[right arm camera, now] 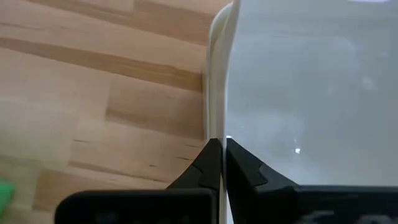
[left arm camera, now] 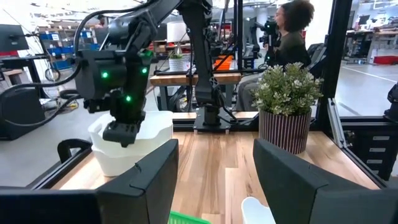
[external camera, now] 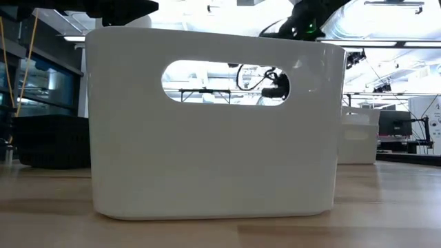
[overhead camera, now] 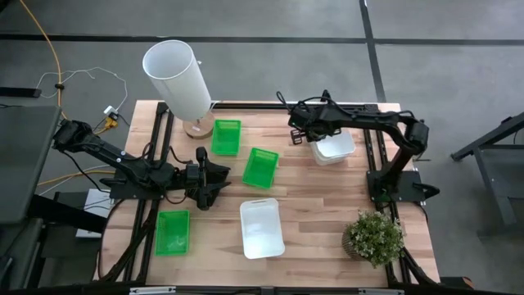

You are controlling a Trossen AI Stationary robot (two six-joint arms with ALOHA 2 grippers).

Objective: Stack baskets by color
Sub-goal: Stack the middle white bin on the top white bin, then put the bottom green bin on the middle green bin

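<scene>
We see the stacked white baskets (overhead camera: 336, 146) at about two o'clock on the table (overhead camera: 311, 197), near the far right edge. Our right gripper (right arm camera: 222, 155) sits on their rim: in the right wrist view the thin white wall runs up between the two dark fingers (right arm camera: 202, 163), which are clenched on it, one finger outside over the wood, the other inside the basket. In the left wrist view that same gripper (left arm camera: 124, 132) hangs at the stack's near lip.

A lone white basket (overhead camera: 262, 229) lies at about six o'clock, near the front edge, filling the low view. Three green baskets lie apart: one (overhead camera: 226, 137) at eleven o'clock beside the tall white cylinder (overhead camera: 178, 78), one (overhead camera: 260, 166) close to centre, one (overhead camera: 173, 232) at eight o'clock.

Our left gripper (overhead camera: 219, 182) hovers at nine o'clock, its fingers (left arm camera: 155, 177) spread and holding nothing, pointing toward the centre green basket. A potted plant (overhead camera: 373, 238) stands at four o'clock. A person (left arm camera: 289, 37) sits beyond the table.
</scene>
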